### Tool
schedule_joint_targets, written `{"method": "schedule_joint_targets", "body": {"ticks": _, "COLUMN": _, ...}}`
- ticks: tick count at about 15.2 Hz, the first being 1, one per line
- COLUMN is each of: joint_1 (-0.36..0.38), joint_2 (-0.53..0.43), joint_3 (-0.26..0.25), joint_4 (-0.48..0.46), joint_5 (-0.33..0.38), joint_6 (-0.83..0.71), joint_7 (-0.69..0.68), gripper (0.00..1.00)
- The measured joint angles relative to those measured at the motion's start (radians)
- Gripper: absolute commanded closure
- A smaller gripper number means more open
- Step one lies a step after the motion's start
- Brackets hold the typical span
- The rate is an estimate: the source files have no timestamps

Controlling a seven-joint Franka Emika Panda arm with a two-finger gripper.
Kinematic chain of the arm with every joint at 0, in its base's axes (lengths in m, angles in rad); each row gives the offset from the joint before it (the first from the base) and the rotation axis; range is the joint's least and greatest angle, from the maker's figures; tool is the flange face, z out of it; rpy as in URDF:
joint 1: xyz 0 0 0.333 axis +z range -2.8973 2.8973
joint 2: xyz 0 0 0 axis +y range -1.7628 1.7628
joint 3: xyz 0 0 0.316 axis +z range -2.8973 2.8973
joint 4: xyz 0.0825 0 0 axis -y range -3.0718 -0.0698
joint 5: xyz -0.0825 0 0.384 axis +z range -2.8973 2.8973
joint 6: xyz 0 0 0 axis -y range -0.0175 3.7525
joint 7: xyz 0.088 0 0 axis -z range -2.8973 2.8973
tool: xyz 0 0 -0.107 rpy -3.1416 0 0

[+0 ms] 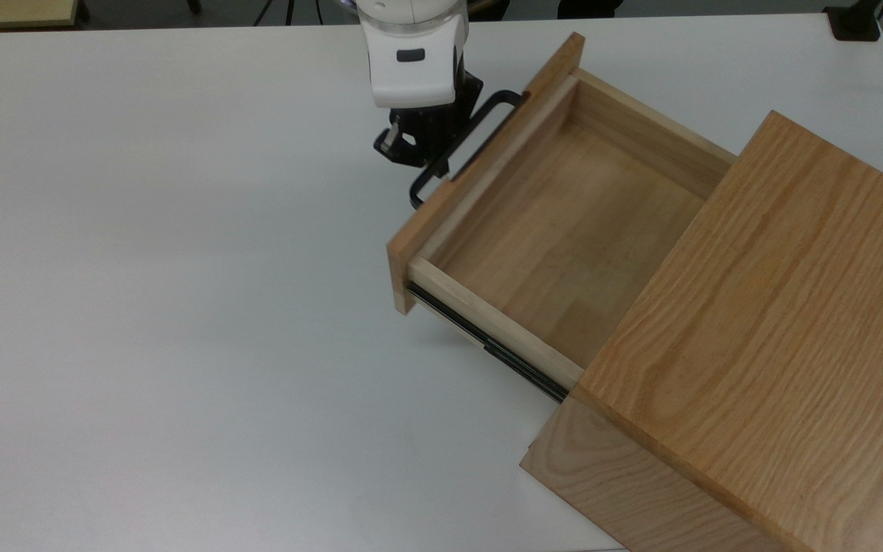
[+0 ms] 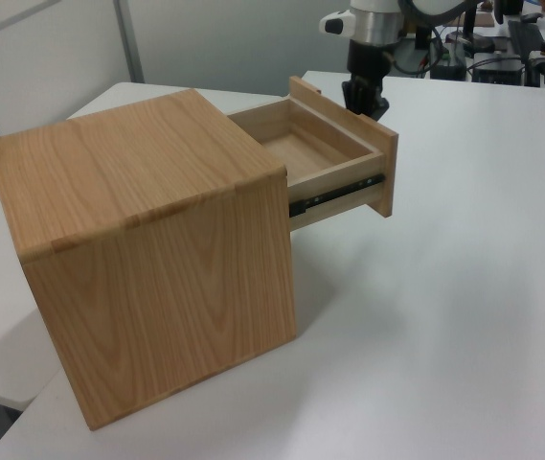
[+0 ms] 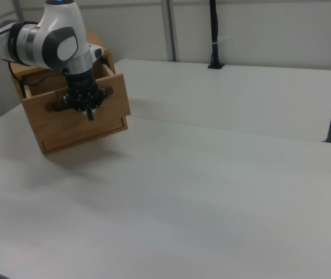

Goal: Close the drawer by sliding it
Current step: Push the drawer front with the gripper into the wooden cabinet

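Arm [image 3: 43, 38] bent downward; gripper [image 3: 88, 114] pointing down, jaws together.
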Motion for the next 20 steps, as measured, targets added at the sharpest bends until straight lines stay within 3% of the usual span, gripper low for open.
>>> {"method": "schedule_joint_targets", "body": {"ticks": 8, "joint_1": 0.073, "joint_2": 0.109, "joint_3": 0.069, "joint_4": -0.001, "joint_5": 0.034, "joint_6": 0.344, "joint_7": -0.011, "gripper": 1.00}}
{"method": "schedule_joint_targets", "body": {"ticks": 10, "joint_1": 0.080, "joint_2": 0.128, "joint_3": 0.091, "joint_4": 0.006, "joint_5": 0.082, "joint_6": 0.419, "joint_7": -0.011, "gripper": 1.00}}
{"method": "schedule_joint_targets", "body": {"ticks": 14, "joint_1": 0.102, "joint_2": 0.145, "joint_3": 0.104, "joint_4": 0.054, "joint_5": 0.142, "joint_6": 0.478, "joint_7": -0.004, "gripper": 1.00}}
{"method": "schedule_joint_targets", "body": {"ticks": 20, "joint_1": 0.118, "joint_2": 0.151, "joint_3": 0.104, "joint_4": 0.058, "joint_5": 0.143, "joint_6": 0.534, "joint_7": 0.027, "gripper": 1.00}}
